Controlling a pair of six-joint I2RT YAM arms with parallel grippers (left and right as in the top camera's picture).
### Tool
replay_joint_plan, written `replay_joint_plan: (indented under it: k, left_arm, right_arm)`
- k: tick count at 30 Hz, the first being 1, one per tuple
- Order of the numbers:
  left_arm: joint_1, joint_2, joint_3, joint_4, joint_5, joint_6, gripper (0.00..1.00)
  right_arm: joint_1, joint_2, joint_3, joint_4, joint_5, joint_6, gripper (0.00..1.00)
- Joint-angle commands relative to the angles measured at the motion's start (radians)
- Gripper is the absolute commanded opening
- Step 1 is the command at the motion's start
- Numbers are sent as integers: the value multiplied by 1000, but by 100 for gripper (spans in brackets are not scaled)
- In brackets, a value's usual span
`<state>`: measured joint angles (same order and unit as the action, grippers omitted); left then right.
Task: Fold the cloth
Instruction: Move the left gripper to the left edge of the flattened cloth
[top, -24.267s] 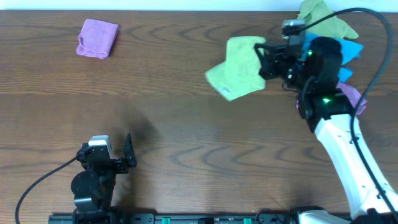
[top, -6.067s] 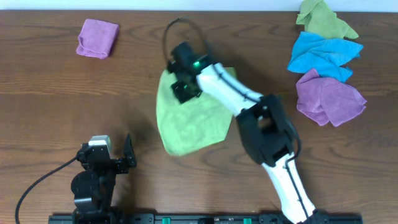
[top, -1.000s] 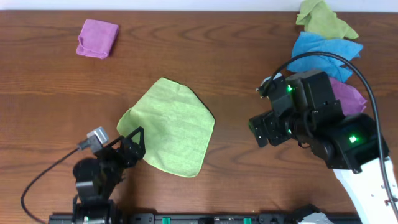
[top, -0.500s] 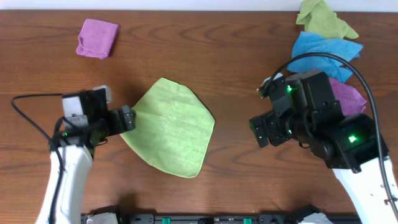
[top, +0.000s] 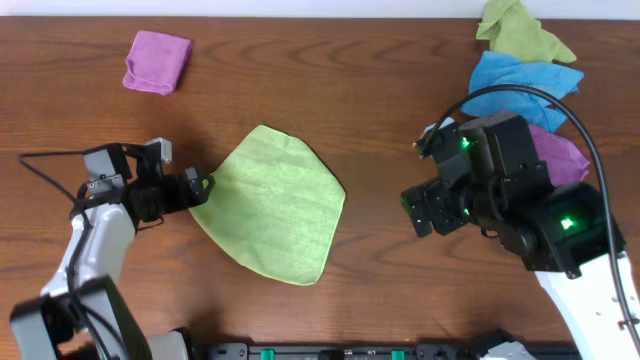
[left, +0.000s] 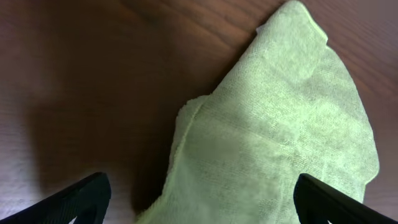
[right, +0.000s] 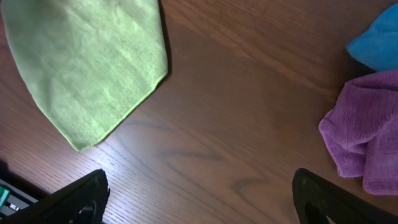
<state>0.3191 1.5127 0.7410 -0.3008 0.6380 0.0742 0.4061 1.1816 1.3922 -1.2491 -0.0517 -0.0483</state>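
My left gripper (top: 203, 187) hangs wide open and empty at the left edge of the lime cloth (top: 272, 215) lying flat mid-table, while my right gripper (top: 412, 210), equally wide and empty, hovers over bare wood to its right.

Dark wooden table (top: 330, 90); on it lime cloth (top: 270, 215); folded purple cloth (top: 157, 61); olive (top: 522, 30), blue (top: 520, 82), purple cloths (top: 555, 150)
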Motion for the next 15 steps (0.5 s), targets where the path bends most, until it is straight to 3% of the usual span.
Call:
replay_joint_plan:
  k: [1,15]
  left_arm:
    - [1,40,14,27,97,20,95]
    - [0,163,14,11,149,35,96]
  right_arm:
    - [-6,-9,-1,-1,3,-13,95]
    - [-6,-9,-1,0,4,-13,95]
